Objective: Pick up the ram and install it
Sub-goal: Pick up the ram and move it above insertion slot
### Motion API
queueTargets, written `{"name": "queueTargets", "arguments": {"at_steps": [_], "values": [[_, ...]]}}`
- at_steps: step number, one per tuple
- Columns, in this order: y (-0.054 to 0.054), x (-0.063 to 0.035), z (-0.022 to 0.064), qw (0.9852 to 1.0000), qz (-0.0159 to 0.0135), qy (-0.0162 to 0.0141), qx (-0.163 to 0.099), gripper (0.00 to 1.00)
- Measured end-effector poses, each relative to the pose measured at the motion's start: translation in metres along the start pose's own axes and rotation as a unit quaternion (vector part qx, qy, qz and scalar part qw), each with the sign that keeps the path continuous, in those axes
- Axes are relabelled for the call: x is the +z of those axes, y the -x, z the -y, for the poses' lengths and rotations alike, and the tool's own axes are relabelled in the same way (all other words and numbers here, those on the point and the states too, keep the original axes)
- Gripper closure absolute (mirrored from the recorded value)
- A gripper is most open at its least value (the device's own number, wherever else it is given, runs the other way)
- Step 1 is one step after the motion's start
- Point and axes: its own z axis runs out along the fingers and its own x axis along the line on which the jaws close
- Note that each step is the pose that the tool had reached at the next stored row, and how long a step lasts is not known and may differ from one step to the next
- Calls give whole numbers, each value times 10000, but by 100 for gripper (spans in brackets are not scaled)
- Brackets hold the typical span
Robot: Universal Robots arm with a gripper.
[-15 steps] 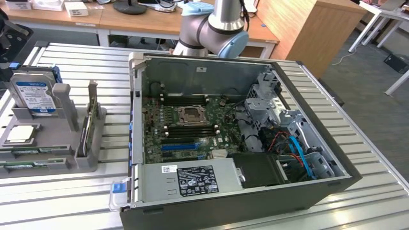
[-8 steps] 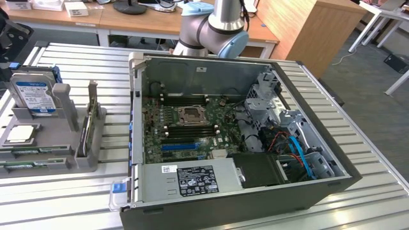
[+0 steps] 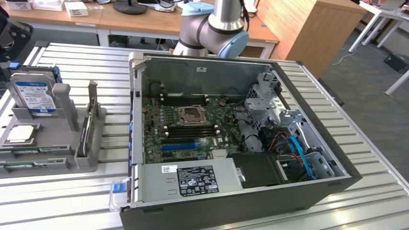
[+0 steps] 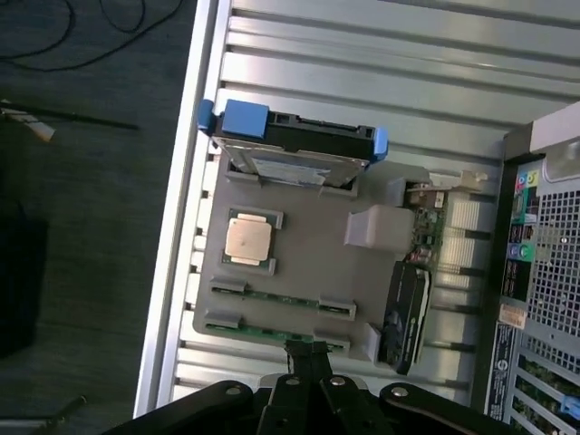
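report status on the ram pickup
Tool over gray holder, nearest the ram sticks. Both sticks seated in holder, none lifted. Nothing blocking them.

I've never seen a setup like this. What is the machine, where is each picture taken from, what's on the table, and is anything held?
The machine is a robot arm ending in a gripper. The exterior view comes from a camera off the arm; the wrist view from one on its wrist, looking down. On the slatted table stands an open computer case beside a grey holder. The holder carries a hard drive, a processor chip and two green ram sticks. The gripper hangs above the holder, near the sticks; both lie in it, not held.
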Motion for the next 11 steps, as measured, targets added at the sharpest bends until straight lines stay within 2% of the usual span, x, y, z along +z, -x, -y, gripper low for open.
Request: {"name": "queueTargets", "arguments": {"at_steps": [3,6,11], "values": [[0,2,0,9997,-11,-4,-260,89],[0,3,0,9986,-23,-7,-535,89],[0,6,0,9951,-43,-14,-991,89]]}}
